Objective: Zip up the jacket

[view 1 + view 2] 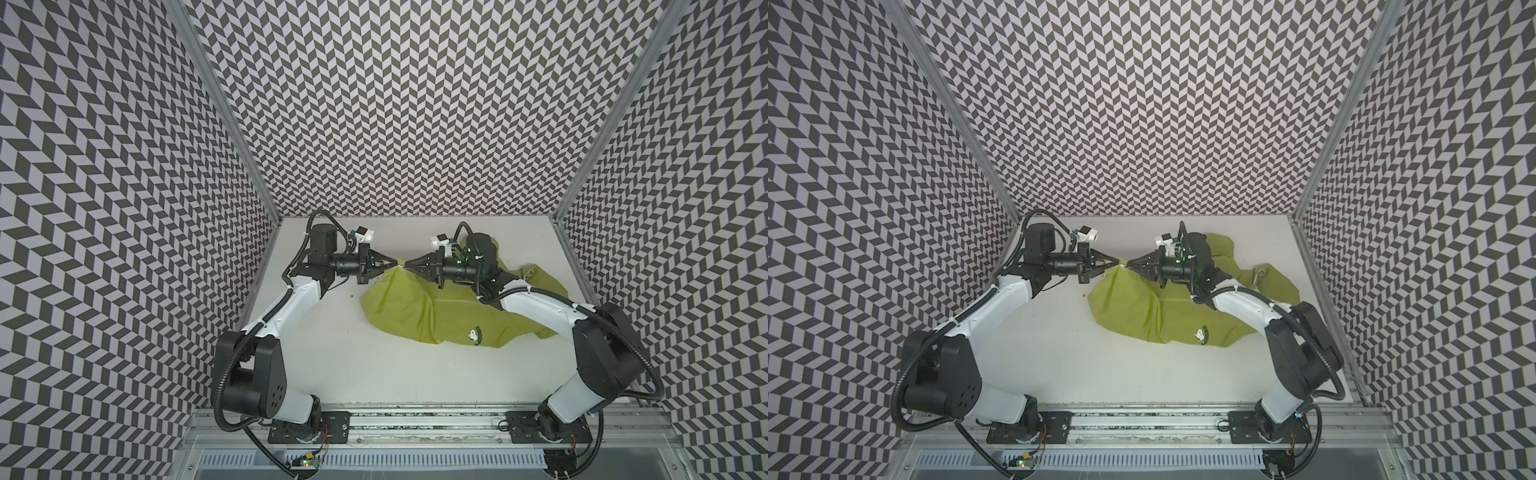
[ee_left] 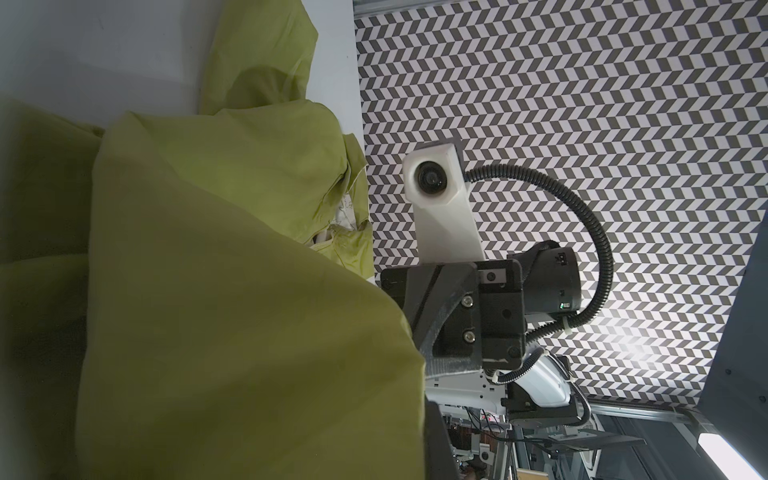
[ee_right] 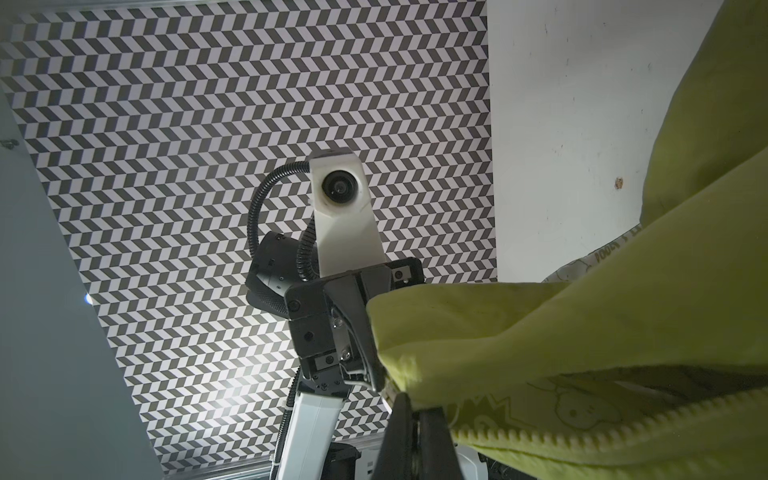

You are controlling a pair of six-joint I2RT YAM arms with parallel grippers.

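Black-and-white chevron-patterned walls (image 1: 415, 104): enclose the scene on the left, far and right sides.
Flat white table (image 1: 374, 365): carries the garment on its right half; both arm bases stand on a rail along its near edge.
Lime-green thin fabric jacket (image 1: 415, 307): crumpled on the right half of the table, partly under the right arm; one edge rises to a small peak at the far middle, between the two claws.
White-and-black left arm (image 1: 291, 299) and right arm (image 1: 536, 303): reach in from the near corners; wrists level, pointing at each other.
Left claw (image 1: 394, 262): jaws drawn fully together; tips pinch the left side of the fabric peak.
Right claw (image 1: 408, 264): jaws closed tight on the jacket's front edge, just beside the zipper.
Pale zipper (image 3: 582, 419): a single row of teeth runs along the edge away from the right claw; white patterned lining shows beside it.
Small yellow, black and white cartoon emblem (image 1: 473, 335): on the jacket's near right part, facing up.
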